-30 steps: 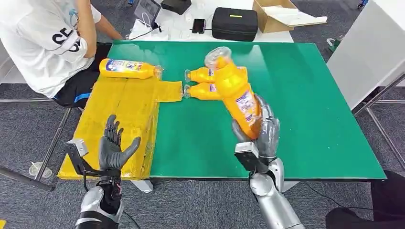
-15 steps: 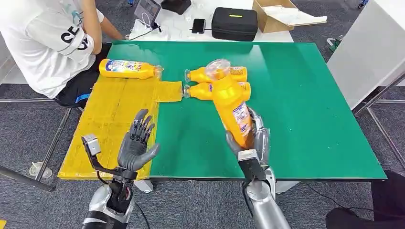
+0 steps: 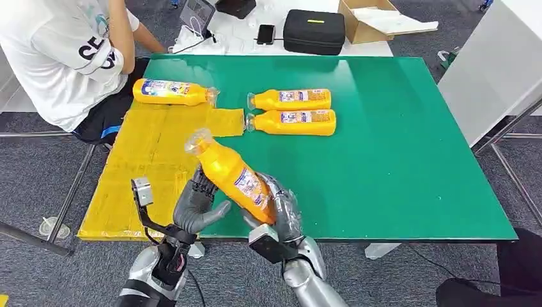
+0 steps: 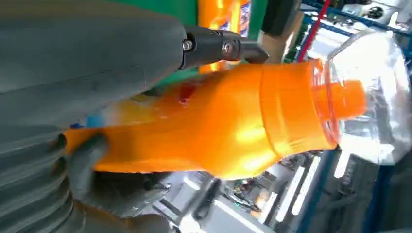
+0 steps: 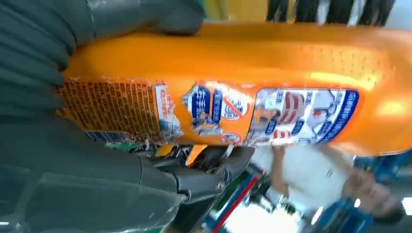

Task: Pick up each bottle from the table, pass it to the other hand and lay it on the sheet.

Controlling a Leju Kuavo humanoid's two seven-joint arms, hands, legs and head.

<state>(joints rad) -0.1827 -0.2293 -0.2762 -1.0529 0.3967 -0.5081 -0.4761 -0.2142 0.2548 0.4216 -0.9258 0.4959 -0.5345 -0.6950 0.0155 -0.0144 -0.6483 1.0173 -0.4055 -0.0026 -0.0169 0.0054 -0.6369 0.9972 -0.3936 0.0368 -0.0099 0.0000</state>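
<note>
The right hand (image 3: 281,211) grips the lower body of an orange bottle (image 3: 233,176), held tilted above the near table (image 3: 396,173) edge, clear cap toward the yellow sheet (image 3: 153,160). The left hand (image 3: 195,203) is open beside the bottle's shoulder, fingers apart. One bottle (image 3: 171,92) lies on the sheet; two more (image 3: 291,100) (image 3: 293,122) lie side by side on the green table.

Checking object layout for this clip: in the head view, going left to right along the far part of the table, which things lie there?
Person → bottle on the yellow sheet → the pair of bottles lying side by side on the green table.
</note>
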